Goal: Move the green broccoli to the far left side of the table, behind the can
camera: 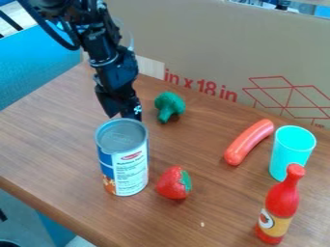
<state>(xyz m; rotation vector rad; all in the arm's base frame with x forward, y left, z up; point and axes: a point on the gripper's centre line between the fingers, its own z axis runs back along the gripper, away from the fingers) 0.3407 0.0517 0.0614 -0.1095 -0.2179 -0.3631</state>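
The black gripper hangs at the upper left, right behind the rim of a tall can with a blue and white label; whether it touches the can I cannot tell. The can stands upright. Close by on the right lies a green toy broccoli, apart from the gripper. A red toy strawberry rests beside the can's lower right side.
An orange-red sausage lies right of centre, with an upright turquoise cup beside it. A red bottle stands at the lower right. Behind the wooden table rises a cardboard wall.
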